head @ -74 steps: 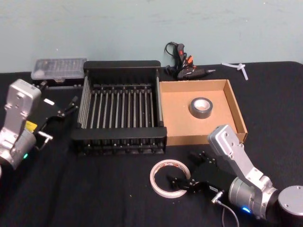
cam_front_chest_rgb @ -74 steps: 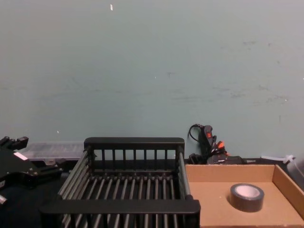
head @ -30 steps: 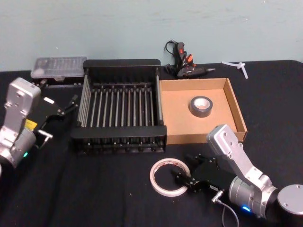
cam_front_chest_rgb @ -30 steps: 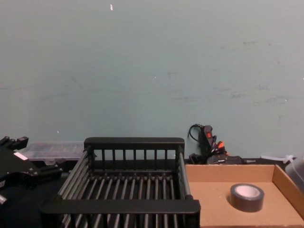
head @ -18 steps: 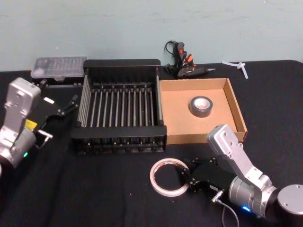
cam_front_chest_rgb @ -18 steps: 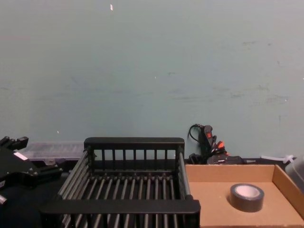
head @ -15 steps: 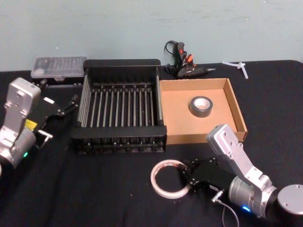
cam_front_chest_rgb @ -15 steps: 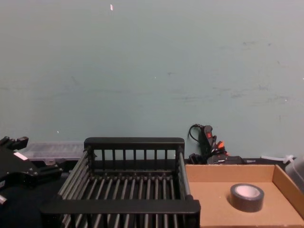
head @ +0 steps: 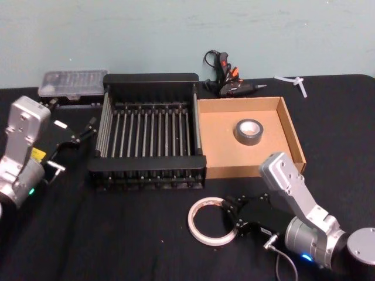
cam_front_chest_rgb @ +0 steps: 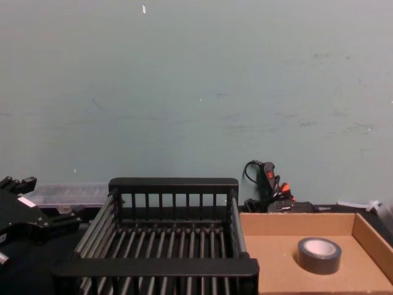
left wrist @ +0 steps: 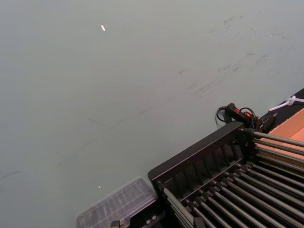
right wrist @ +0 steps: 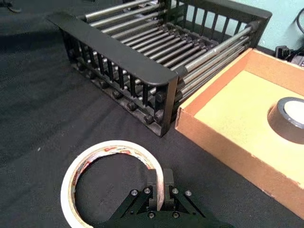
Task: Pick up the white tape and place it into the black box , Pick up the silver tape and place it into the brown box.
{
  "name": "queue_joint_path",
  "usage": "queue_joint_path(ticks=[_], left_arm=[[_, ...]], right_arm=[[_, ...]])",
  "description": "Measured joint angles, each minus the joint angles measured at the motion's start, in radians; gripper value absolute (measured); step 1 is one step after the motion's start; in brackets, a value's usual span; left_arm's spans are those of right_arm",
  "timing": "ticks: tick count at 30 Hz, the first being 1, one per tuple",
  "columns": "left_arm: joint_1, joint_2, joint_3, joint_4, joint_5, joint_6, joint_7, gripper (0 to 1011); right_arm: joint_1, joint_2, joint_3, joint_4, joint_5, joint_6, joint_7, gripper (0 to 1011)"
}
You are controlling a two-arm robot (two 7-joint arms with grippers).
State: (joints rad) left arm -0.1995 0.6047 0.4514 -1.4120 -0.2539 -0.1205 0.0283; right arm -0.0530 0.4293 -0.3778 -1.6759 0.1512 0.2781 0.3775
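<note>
on black cloth (head: pixel 117 234), white tape (right wrist: pixel 114 183) rim sits pinched between right gripper (right wrist: pixel 159 190) jaws.

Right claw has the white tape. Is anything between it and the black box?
Only the black box's own near wall. The right claw is shut on the white tape's rim, on the table in front of that wall, so the tape has to be lifted over it. The left claw waits left of the box.
</note>
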Motion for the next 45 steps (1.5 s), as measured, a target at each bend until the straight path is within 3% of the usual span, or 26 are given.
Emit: queue_joint_path(ticks=[7,21,28,36,45], left_arm=[[0.000,0.000,0.000,0.000,0.000,0.000,0.000,1001],[0.000,0.000,0.000,0.000,0.000,0.000,0.000,1001],[0.000,0.000,0.000,0.000,0.000,0.000,0.000,1001],[0.000,0.000,0.000,0.000,0.000,0.000,0.000,1001],[0.000,0.000,0.000,0.000,0.000,0.000,0.000,1001]], right_arm=[[-0.004,0.010,0.011,-0.026,0.021,-0.006,0.011,85],[-0.002,0.063,0.028,-0.118,0.099,-0.034,0.064,85],[0.031,0.076,0.024,-0.137,0.128,-0.061,0.075,85],[0.108,0.054,0.007,-0.108,0.137,-0.083,0.060,85],[0.231,-0.007,-0.026,-0.020,0.125,-0.094,0.032,85]])
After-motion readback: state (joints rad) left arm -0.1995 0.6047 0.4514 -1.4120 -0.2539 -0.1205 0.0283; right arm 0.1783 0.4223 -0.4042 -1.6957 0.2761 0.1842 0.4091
